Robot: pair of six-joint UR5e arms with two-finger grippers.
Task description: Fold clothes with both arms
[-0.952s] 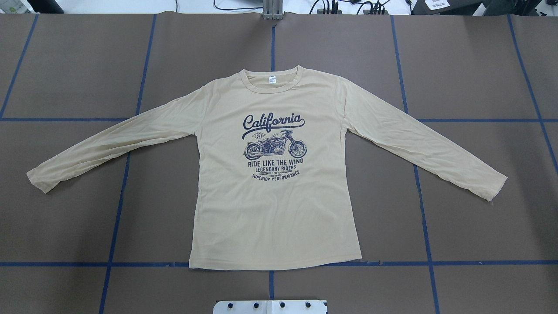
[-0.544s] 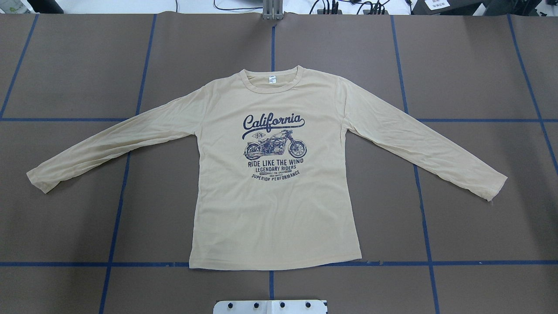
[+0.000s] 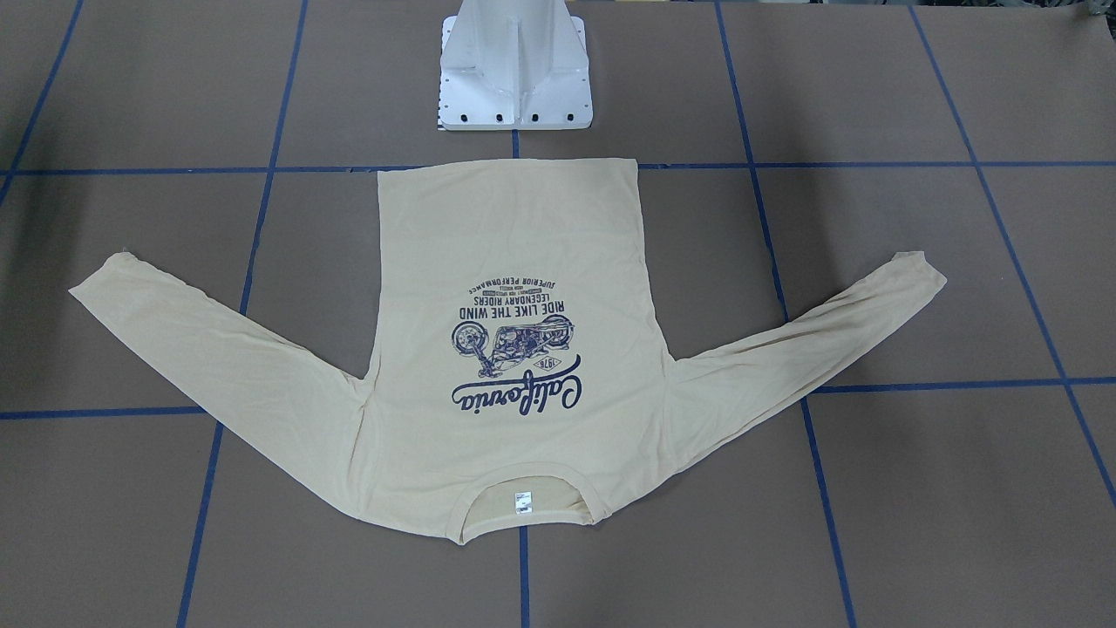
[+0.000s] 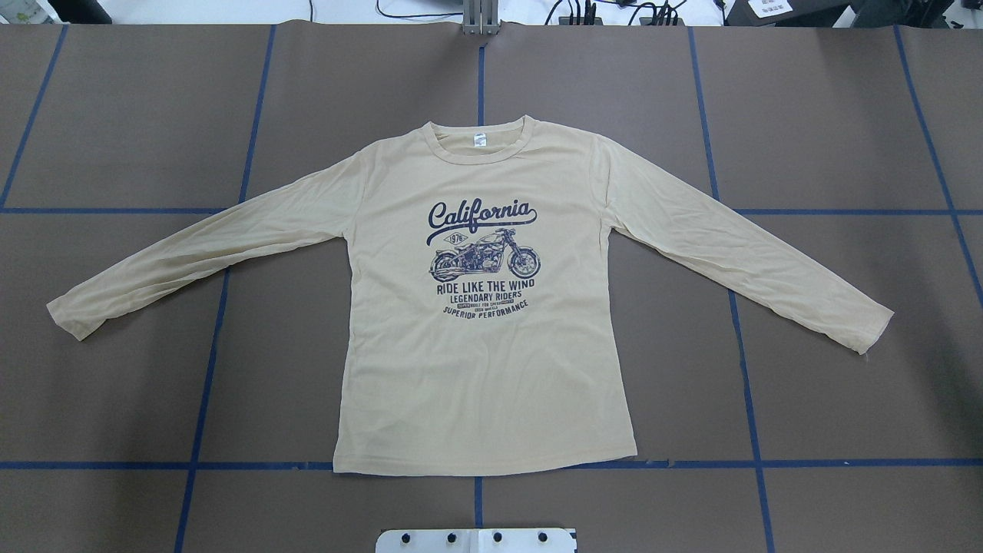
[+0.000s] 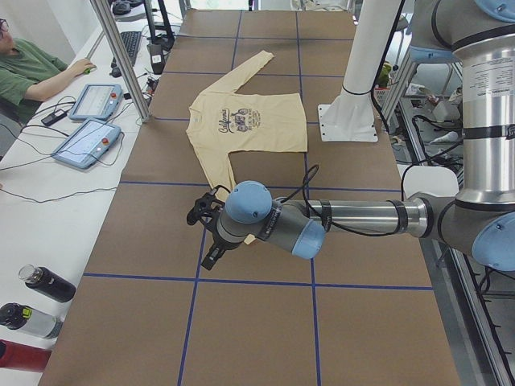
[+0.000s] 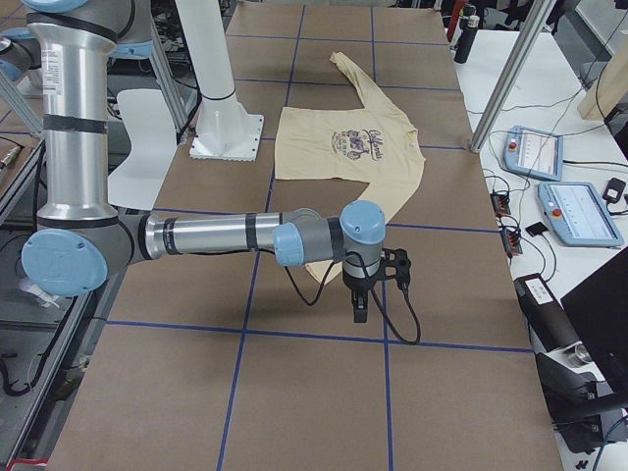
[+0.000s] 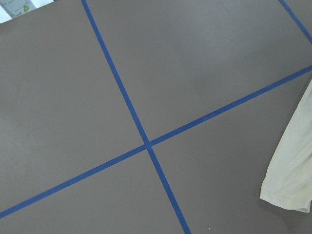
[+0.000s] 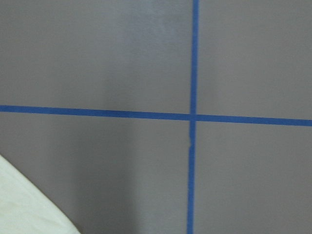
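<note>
Trouble, I think, can begin at the far left of the overhead frame. There the left cuff (image 4: 69,315) of the T-shirt (image 4: 484,369) ends in a thin, slightly curled edge. A pincer that comes down on it may take only the upper layer, or push the cloth into a wrinkle. In the centre the body lies flat, print (image 4: 482,257) up, with the neck toward the top edge and the hem toward the bottom; nothing is folded yet. At the far right the right cuff (image 4: 872,326) gives the same danger, and if you lift the two sides unevenly, the fold can go crooked. The left gripper (image 5: 212,253) and the right gripper (image 6: 359,304) each hang over the table (image 4: 138,115) near a cuff; both stand wide open. The fabric looks thin, soft and matte, pale cream. The table is smooth brown, crossed by blue tape lines (image 4: 209,369).
</note>
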